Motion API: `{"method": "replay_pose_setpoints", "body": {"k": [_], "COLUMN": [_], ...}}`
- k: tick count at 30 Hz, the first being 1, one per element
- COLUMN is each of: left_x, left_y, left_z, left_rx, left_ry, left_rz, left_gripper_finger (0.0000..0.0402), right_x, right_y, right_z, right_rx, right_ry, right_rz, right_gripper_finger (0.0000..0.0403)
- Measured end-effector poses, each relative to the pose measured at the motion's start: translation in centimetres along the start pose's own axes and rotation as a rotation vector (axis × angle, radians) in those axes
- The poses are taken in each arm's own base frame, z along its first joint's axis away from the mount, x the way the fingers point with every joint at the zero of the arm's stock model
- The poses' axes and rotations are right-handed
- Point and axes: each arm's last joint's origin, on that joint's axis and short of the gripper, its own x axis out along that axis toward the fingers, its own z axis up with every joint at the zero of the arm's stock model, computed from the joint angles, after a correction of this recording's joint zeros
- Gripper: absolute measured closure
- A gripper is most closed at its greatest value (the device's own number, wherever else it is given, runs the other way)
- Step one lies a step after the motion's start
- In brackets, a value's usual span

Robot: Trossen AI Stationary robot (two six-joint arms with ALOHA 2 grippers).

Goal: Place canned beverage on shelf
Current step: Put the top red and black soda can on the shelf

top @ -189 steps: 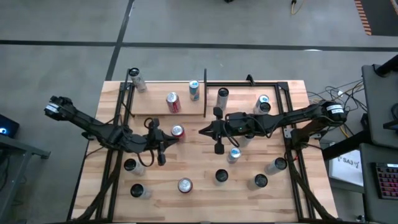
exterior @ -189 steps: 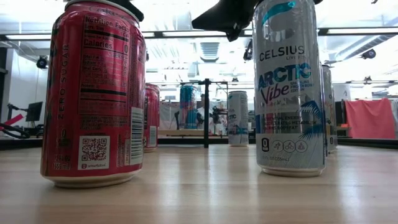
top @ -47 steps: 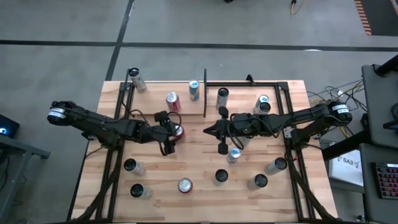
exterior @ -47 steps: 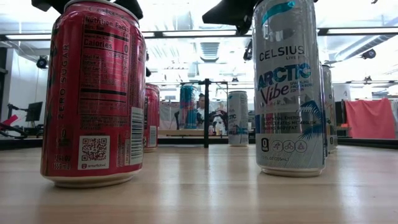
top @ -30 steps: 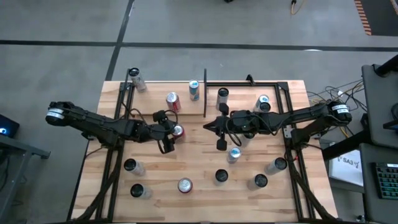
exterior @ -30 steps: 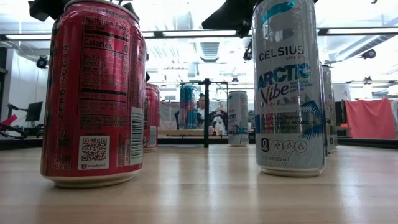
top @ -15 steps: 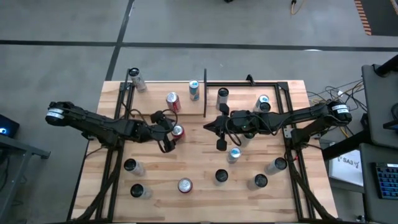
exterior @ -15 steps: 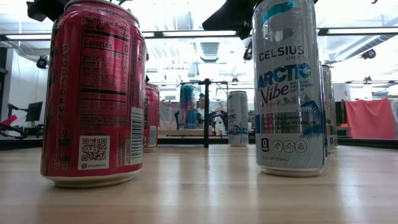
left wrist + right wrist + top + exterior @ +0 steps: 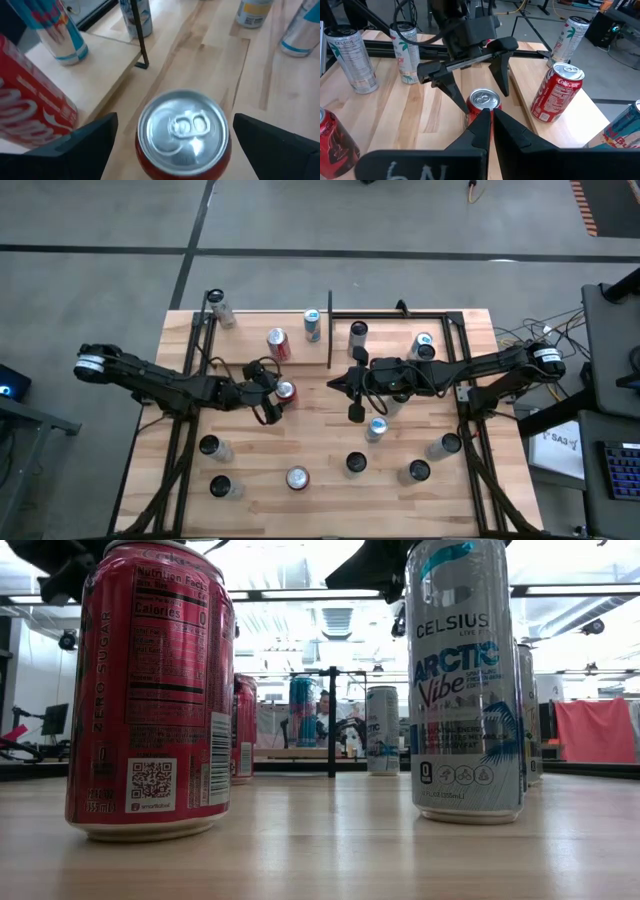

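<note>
A red can with a silver top [image 9: 182, 129] stands upright on the table [image 9: 320, 500], just in front of the shelf [image 9: 245, 350], a pale plywood panel. My left gripper [image 9: 279, 392] is open over the can. Its two fingers [image 9: 87, 142] stand on either side of the can's top with a gap on each side. On the shelf stand a red can [image 9: 277, 343] and a blue-and-silver can [image 9: 312, 325]. My right gripper [image 9: 490, 122] is shut and empty. It hovers right of the red can [image 9: 483, 101], pointing at it.
Several more cans stand along the table's near part [image 9: 297, 477] and inside the bare black metal frame [image 9: 452, 330] at the far right. A thin black upright rod [image 9: 330, 330] marks the shelf's right edge. In the low view two near cans [image 9: 150, 690] fill most of the picture.
My left gripper has opened wider around the top of the red can, which stands where it stood. My right gripper has kept still.
</note>
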Motion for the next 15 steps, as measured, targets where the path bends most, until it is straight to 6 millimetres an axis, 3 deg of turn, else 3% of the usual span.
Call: {"method": "replay_pose_setpoints", "body": {"k": [15], "left_x": [0.3], "left_y": [0.1], "left_z": [-1.4], "left_rx": [-0.04], "left_ry": [-0.041], "left_rz": [-0.049], "left_gripper_finger": [0.0025], "right_x": [0.0], "right_y": [0.0], "right_z": [0.0], "right_rx": [0.003], "right_ry": [0.0], "right_rz": [-0.001], "right_gripper_finger": [0.0392]}}
